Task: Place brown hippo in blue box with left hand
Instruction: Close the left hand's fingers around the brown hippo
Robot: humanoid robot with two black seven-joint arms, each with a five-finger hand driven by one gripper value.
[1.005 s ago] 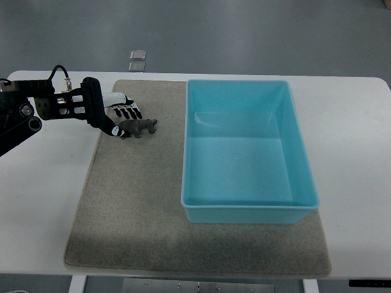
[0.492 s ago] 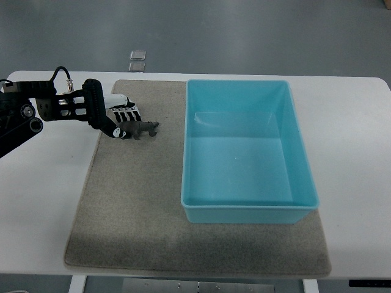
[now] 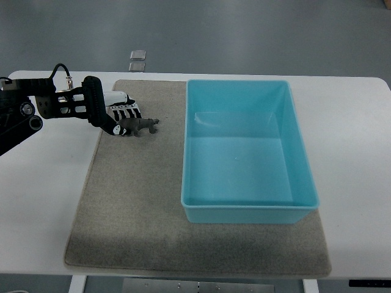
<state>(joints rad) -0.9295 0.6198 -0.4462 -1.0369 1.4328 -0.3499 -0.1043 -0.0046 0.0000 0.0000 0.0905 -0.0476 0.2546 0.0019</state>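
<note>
The brown hippo (image 3: 140,126) is a small dark toy, held at its rear end by my left hand (image 3: 120,117) over the upper left of the grey mat (image 3: 134,201). The black and white fingers are curled on the hippo, whose head points right toward the blue box (image 3: 244,210). The box stands open and empty on the right half of the mat, a short gap away from the hippo. My left arm comes in from the left edge. The right arm does not show.
The mat lies on a white table (image 3: 43,201). Two small grey squares (image 3: 137,60) sit on the floor beyond the table's far edge.
My left hand has moved slightly up and to the right with the hippo in it, a little closer to the box.
</note>
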